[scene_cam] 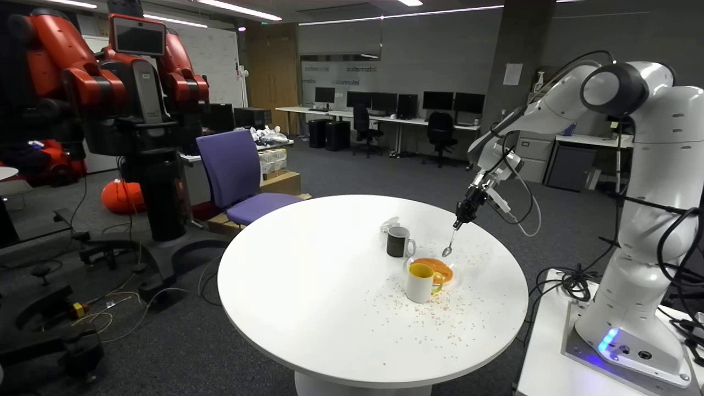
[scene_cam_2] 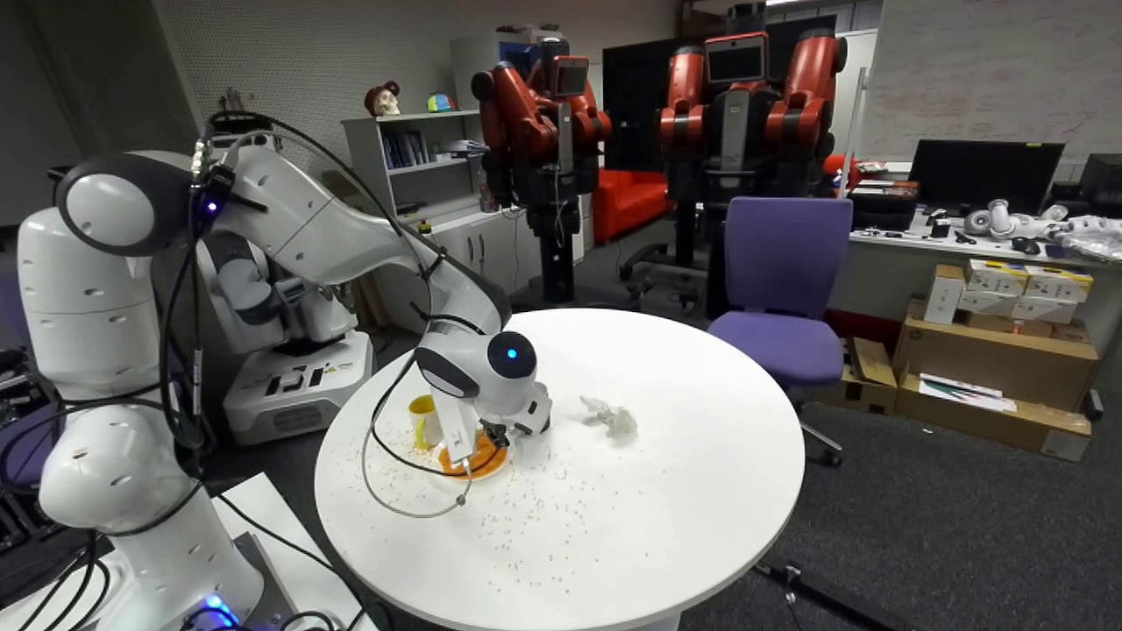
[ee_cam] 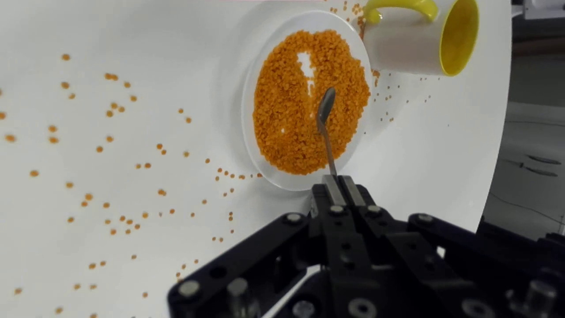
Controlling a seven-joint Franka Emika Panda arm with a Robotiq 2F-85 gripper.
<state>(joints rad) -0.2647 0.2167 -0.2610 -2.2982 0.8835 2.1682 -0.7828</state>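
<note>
Gripper (ee_cam: 340,180) at the lower centre-right of the wrist view, pinched almost together on a spoon (ee_cam: 325,108), with the handle's far end swallowed between the fingertips. Spoon bowl just right of upper centre, over orange grains (ee_cam: 282,97) heaped on a white plate (ee_cam: 282,176); perhaps a little above them, contact hard to judge at this angle. Cropped by the top edge: part of the white mug (ee_cam: 406,48). Screened in an exterior view by a white bar (scene_cam_2: 456,429): part of the plate, with the spoon out of sight there. Grey metal for the spoon, thin-stemmed, with an oval bowl; pebbly texture to the heap, parted by a pale bare streak above centre. Loose grains (ee_cam: 108,76) strewn across the left of the wrist view on a smooth white table (scene_cam: 308,264), round-edged in both exterior views. Yellow lining and yellow handle on the white mug, just beside the plate at upper right. Right of centre in an exterior view: a dark-sided mug (scene_cam: 396,243) and, near it, a crumpled pale lump (scene_cam: 390,223). White jointed arm (scene_cam: 561,104) in from the right, bent high at the elbow, then slanting down-left, with spoon tilted below.
</note>
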